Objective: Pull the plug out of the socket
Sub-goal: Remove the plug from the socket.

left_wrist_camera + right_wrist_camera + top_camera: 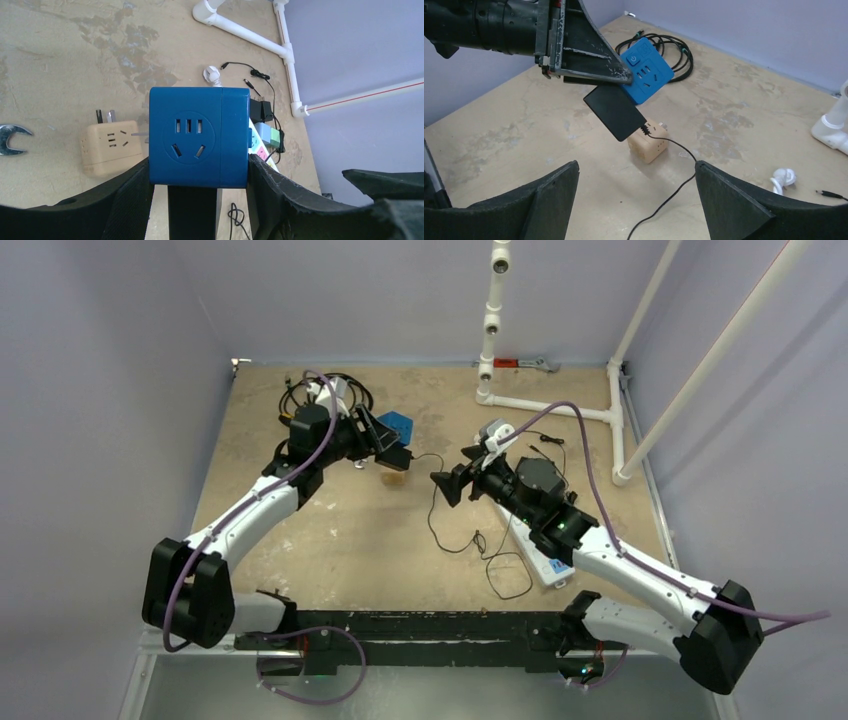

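While the left pincer (pixel 199 162) pinched the blue cube socket (pixel 197 135) by two opposite sides over the far part of the worktop (pixel 734 125), the black adapter plug (pixel 614 112) sat plugged into the cube's lower face. Its thin black cable (pixel 674 192) trailed down toward the near right. The right pincer (pixel 636 167) hovered near the plug with its fingers spread wide, touching nothing. A beige cube socket (pixel 649 145) lay on the worktop just under the adapter. A coil of black cables (pixel 674 50) lay beyond the blue cube.
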